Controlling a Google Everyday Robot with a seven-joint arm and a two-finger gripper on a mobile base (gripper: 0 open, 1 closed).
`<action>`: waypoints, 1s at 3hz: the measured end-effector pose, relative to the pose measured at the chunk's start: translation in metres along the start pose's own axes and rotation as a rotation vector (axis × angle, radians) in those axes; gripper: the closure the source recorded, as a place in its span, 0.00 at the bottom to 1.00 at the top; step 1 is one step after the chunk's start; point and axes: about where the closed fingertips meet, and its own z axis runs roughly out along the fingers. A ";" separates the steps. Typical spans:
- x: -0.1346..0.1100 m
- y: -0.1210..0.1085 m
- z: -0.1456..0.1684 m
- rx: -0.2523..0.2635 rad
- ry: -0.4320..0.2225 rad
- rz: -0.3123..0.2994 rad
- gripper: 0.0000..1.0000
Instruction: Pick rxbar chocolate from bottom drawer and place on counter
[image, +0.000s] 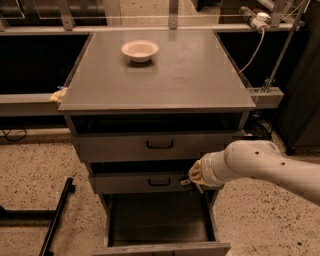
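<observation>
The bottom drawer (159, 220) is pulled out at the foot of the grey cabinet, and its plain grey inside shows. The rxbar chocolate is not in it but in my shut gripper; the drawer's back part lies in shadow. My gripper (193, 178) hangs on the white arm coming in from the right. It sits at the right end of the middle drawer's front, just above the open bottom drawer's right rear corner. The counter (165, 85) is the flat grey cabinet top.
A small white bowl (140, 50) stands on the back left of the counter. The two upper drawers with black handles (160, 144) are slightly ajar. A black bar (56, 220) lies on the speckled floor at left. Cables and a pole stand at right.
</observation>
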 end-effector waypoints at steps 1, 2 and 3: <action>-0.033 -0.017 -0.069 0.022 0.067 -0.041 1.00; -0.061 -0.049 -0.142 0.075 0.163 -0.091 1.00; -0.088 -0.085 -0.208 0.134 0.253 -0.140 1.00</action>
